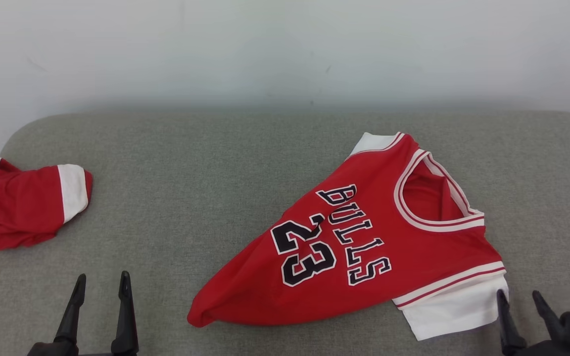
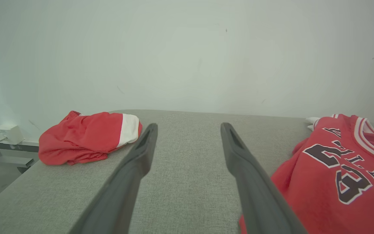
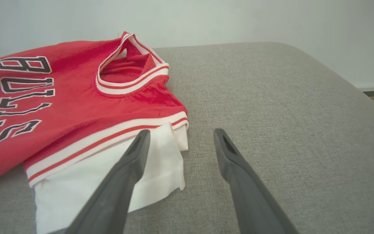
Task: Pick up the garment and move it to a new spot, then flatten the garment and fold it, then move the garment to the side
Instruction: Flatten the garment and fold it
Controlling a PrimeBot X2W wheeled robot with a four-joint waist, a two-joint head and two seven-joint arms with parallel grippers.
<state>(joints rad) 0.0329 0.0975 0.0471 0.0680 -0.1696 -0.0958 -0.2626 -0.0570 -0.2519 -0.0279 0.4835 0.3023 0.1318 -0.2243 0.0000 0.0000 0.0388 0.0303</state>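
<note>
A: Starting at the far left, what is that red bundle (image 1: 23,205)?

B: A crumpled red piece with a white band, cut off by the left edge of the head view. It may be shorts, but I can't tell. I'd judge it isn't the one to go for.

A: And the left gripper (image 1: 103,275)?

B: It is at the lower left with its fingers spread wide and nothing between them. It sits over bare grey cushion (image 1: 191,163), well apart from both cloths.

A: So the garment is the jersey (image 1: 364,237)?

B: I'd say so. It lies right of centre, lettered side up, with the collar toward the upper right and the hem bunched to a point at lower centre. It hasn't been lifted yet.

A: And the right gripper (image 1: 518,293)?

B: At the lower right, also released and empty, with its tips just beside the near white sleeve (image 1: 455,309).

A: How should it pick the jersey up well?

B: Pinch two well-separated points, probably the shoulders, taking both layers so the jersey hangs open rather than balling up. The right gripper has a short reach. The left must cross to the far sleeve (image 1: 376,142).

A: What's unclear?

B: The under layer is hidden, and so is the hem's true edge inside that bunch. The right gripper's body is cut off at the bottom corner. I can't tell whether its finger touches the sleeve.
</note>
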